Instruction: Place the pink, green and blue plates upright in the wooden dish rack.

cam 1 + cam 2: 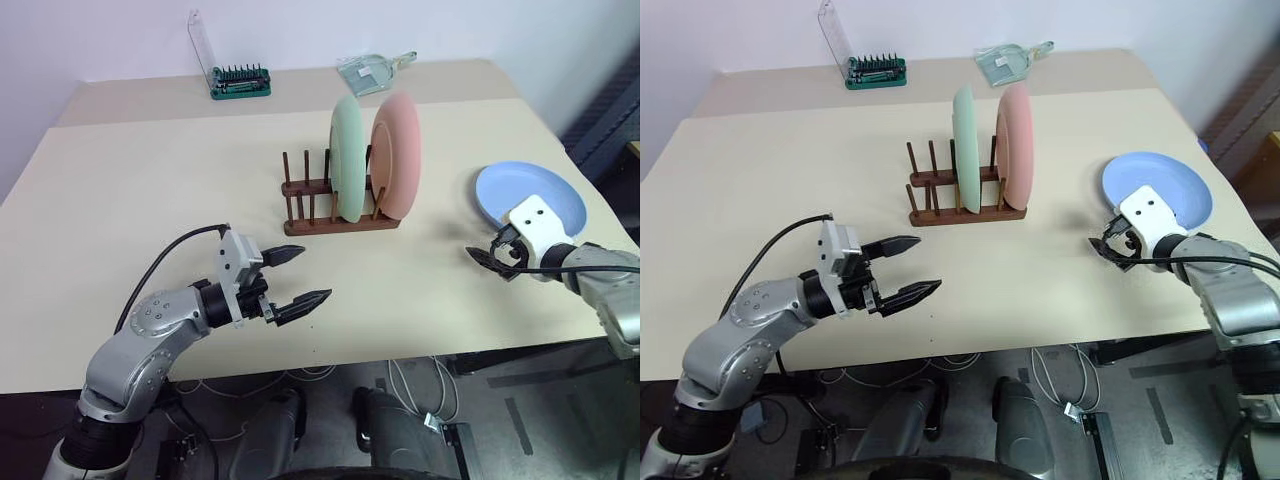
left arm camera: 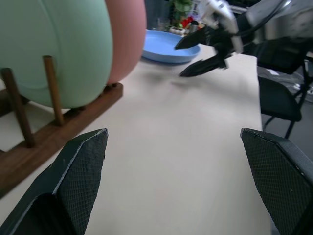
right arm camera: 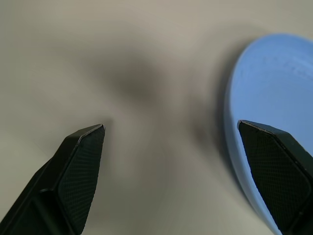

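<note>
Lying flat right of the wooden dish rack point(image 1: 335, 205), the blue plate point(image 1: 535, 190) could skid off the desk point(image 1: 150, 200) — both grippers' jaws gape empty, the right gripper point(image 1: 492, 254) just beside its rim.

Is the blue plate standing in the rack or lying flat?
Lying flat: the blue plate rests on the table, apart from the rack.

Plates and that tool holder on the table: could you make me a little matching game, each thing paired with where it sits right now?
Things:
1. pink plate
2. green plate
3. blue plate
4. tool holder

Places:
A. lying flat on the table, by the right gripper
B. at the far edge of the table
C. upright in the wooden dish rack, at its right end
D. upright in the rack, just left of another plate

Pairs: 1-C, 2-D, 3-A, 4-B
</note>
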You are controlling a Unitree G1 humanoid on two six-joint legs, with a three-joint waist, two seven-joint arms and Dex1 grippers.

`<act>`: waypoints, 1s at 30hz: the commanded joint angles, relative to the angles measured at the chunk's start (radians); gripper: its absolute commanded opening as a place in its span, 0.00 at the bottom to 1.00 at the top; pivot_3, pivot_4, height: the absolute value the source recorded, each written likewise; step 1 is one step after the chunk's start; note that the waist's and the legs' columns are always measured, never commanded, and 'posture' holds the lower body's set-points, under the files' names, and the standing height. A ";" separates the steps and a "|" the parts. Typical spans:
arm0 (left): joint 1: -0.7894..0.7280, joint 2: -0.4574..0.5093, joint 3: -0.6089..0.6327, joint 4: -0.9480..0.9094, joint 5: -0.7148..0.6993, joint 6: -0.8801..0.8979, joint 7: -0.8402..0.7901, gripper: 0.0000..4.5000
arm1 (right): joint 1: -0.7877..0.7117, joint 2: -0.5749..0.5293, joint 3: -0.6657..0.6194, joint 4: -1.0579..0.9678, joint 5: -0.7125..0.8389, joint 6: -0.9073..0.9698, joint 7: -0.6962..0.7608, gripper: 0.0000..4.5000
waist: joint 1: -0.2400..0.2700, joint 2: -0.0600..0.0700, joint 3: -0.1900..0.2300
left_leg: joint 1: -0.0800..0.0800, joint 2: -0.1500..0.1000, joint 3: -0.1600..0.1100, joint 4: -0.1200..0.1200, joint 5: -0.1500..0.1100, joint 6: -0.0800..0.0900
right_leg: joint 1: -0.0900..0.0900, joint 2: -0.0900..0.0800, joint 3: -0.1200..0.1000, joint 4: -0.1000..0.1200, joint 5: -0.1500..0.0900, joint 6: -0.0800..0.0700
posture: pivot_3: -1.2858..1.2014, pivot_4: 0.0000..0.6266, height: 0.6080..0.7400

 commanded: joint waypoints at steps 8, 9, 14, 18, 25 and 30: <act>0.007 -0.004 0.014 -0.073 -0.023 0.027 0.042 1.00 | -0.096 0.089 0.005 0.251 -0.199 -0.193 -0.042 0.23 | 0.008 0.000 0.000 | 0.000 -0.001 0.000 0.001 0.000 0.000 | 0.001 0.000 0.000 0.000 0.001 0.001 | 0.52 0.24 1.00; 0.008 -0.004 0.015 -0.075 -0.025 0.029 0.044 1.00 | -0.099 0.093 0.003 0.258 -0.204 -0.199 -0.039 0.12 | 0.007 0.000 0.000 | 0.000 -0.001 0.000 0.001 0.000 0.000 | 0.001 0.000 0.000 0.000 0.001 0.001 | 0.52 0.24 1.00; 0.005 -0.003 0.016 -0.078 -0.028 0.034 0.048 1.00 | -0.109 0.111 -0.010 0.279 -0.232 -0.217 -0.038 0.01 | 0.006 -0.001 0.000 | 0.007 0.000 0.000 0.001 0.000 0.000 | 0.007 0.000 0.000 0.000 0.001 0.001 | 0.52 0.24 1.00; -0.003 -0.002 0.015 -0.074 -0.031 0.034 0.050 1.00 | -0.113 0.111 -0.020 0.257 -0.265 -0.244 -0.056 0.01 | 0.005 -0.001 0.000 | 0.007 0.000 0.000 0.002 0.000 0.000 | 0.008 0.000 0.000 0.000 0.000 0.001 | 0.52 0.24 1.00; -0.002 -0.002 0.017 -0.064 -0.033 0.029 0.048 1.00 | -0.232 0.091 -0.125 0.086 -0.258 -0.265 -0.110 0.01 | 0.002 0.002 0.001 | 0.008 0.000 0.000 0.001 0.000 0.000 | 0.007 0.000 0.001 0.001 0.001 0.001 | 0.52 0.24 1.00; 0.000 -0.011 0.011 -0.060 -0.030 0.026 0.052 1.00 | -0.476 0.179 -0.219 -0.074 -0.103 -0.217 -0.125 0.01 | -0.003 0.003 0.001 | 0.008 0.001 0.002 0.001 0.000 0.000 | 0.006 0.001 0.001 0.002 0.001 0.001 | 0.52 0.24 1.00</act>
